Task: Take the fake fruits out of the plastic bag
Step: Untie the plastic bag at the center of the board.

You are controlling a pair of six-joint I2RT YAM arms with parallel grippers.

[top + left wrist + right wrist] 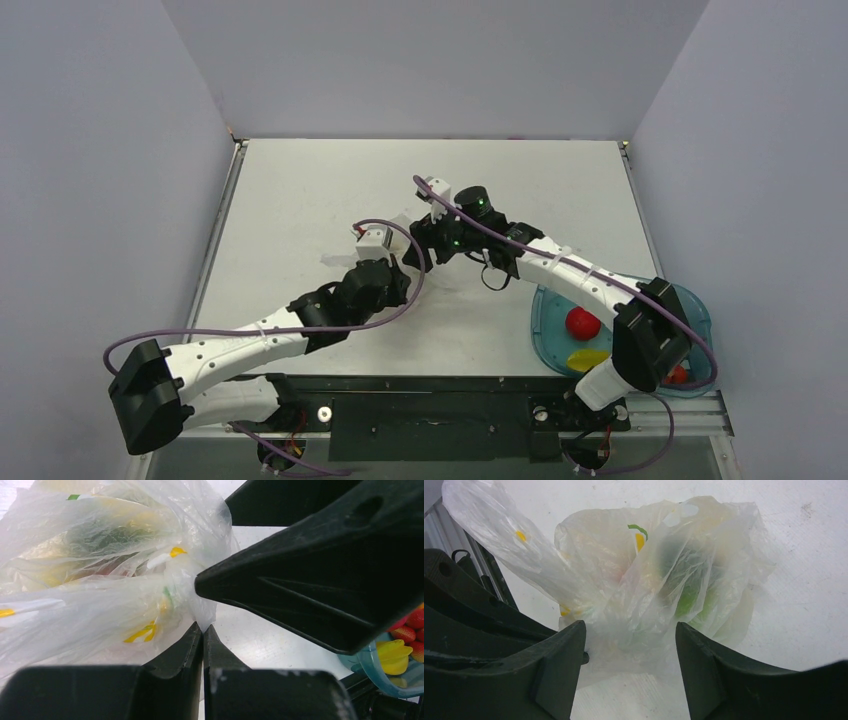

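The left gripper [202,640], fingers pressed together, is pinching the bag [649,580] at mid-table while the right gripper [628,630] is straddling it, spread wide, with fruits [686,600] showing inside and others lying in the tray [545,330] at 4 o'clock.

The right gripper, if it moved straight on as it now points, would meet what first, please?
The bag, bunched between the open fingers of the right gripper; the table probably lies just behind.
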